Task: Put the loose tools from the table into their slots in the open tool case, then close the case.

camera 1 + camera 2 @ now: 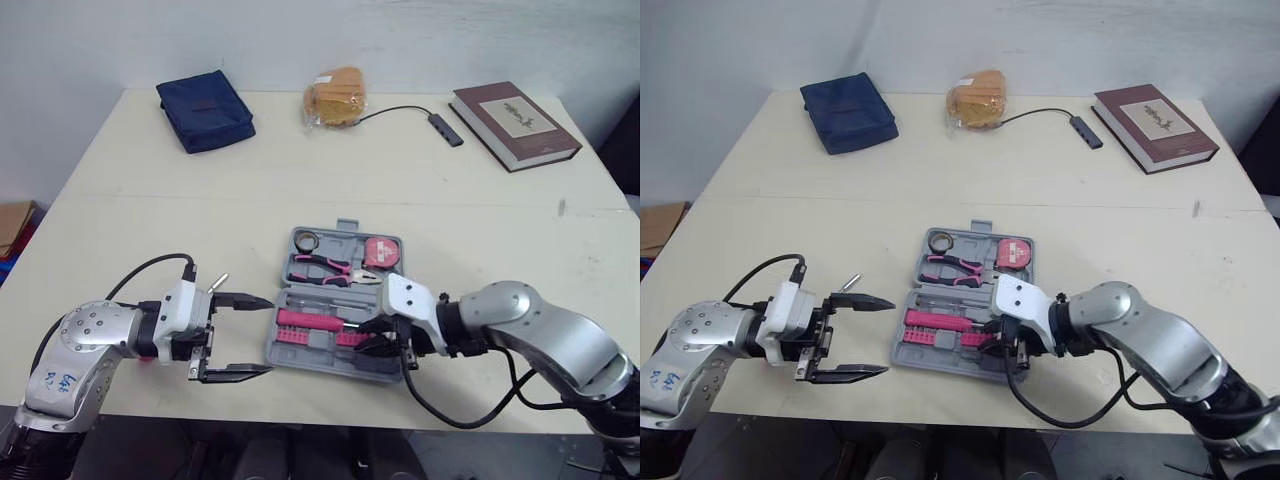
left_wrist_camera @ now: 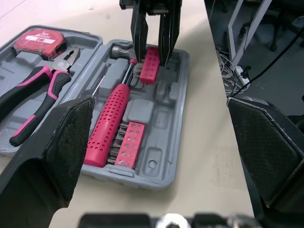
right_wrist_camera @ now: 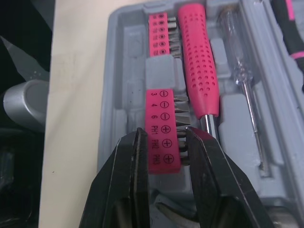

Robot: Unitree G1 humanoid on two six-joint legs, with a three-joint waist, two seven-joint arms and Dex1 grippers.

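My right gripper (image 3: 165,138) clamps the bit strip (image 3: 160,111) across its width, low in the case's (image 3: 124,57) near half, just beside the pink handle (image 3: 199,61). The strip's long axis runs parallel to that handle, so pressing straight down should seat it. My left gripper (image 1: 268,333) hangs wide open beside the case.

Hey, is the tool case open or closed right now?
Open. The tool case lies spread flat, pliers and tape measure showing in the far half, the right hand pinching a pink bit holder in the near half.

Bright, even, diffuse light across the pale counter (image 1: 400,190); soft, faint shadows hug the tool case (image 1: 300,352) and the book's (image 1: 515,125) edge.
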